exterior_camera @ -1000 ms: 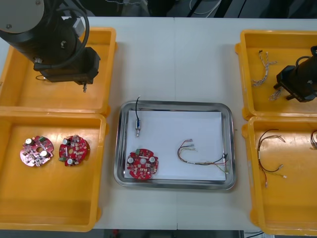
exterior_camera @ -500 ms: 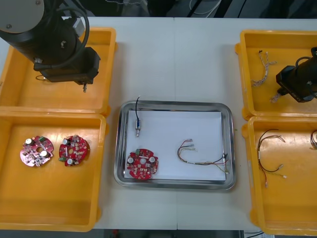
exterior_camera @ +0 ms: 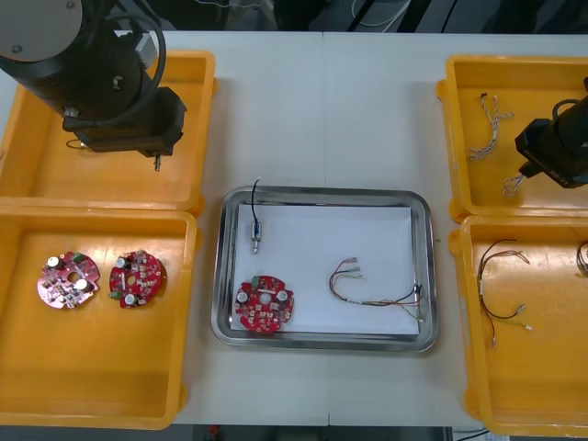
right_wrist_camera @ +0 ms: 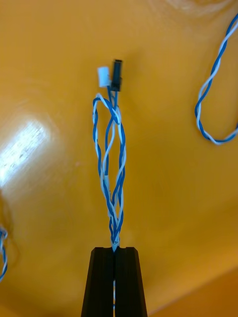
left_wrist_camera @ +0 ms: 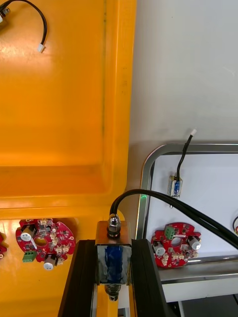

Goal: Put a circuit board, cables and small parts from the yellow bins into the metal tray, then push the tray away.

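1. View from front: right gripper over far right yellow bin; metal tray inward, toward centre.
2. Right wrist: fingers pinching twisted blue and white cable, hanging lengthwise from tips.
3. Left wrist: left gripper clamping small metal solenoid, tray near.

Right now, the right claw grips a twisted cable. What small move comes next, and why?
Probably lift it higher: the right claw is shut on the blue and white cable, dangling near the far right bin; the tray has none. The left claw holds a small metal solenoid over the far left bin.
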Motion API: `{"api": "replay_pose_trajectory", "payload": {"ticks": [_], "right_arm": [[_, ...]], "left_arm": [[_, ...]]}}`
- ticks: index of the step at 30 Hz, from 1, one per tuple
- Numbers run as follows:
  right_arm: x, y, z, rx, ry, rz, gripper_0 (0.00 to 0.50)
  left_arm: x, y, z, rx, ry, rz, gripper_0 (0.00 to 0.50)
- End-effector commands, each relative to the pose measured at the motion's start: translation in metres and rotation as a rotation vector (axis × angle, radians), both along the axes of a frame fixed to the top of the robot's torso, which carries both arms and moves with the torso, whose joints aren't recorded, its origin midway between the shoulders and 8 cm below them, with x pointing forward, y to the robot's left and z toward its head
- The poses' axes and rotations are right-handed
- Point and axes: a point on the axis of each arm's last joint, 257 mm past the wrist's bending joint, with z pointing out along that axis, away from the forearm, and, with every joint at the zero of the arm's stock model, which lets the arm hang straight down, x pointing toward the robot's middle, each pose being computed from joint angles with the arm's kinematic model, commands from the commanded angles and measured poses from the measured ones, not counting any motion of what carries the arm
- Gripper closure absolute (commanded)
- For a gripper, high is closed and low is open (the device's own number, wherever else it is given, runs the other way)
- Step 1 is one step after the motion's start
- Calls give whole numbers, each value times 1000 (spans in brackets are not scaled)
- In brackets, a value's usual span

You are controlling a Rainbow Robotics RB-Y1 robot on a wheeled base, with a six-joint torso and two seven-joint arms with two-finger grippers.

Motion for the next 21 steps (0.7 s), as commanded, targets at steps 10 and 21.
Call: {"api": "replay_pose_trajectory", "payload": {"ticks": [10, 21], "right_arm": [[-41, 5, 91, -95, -4, 129, 500], [-38, 37, 150, -318, -142, 381, 500]], "left_arm": [[23, -3, 16, -72, -184, -98, 500], [18, -2, 21, -101, -197, -104, 500]]}}
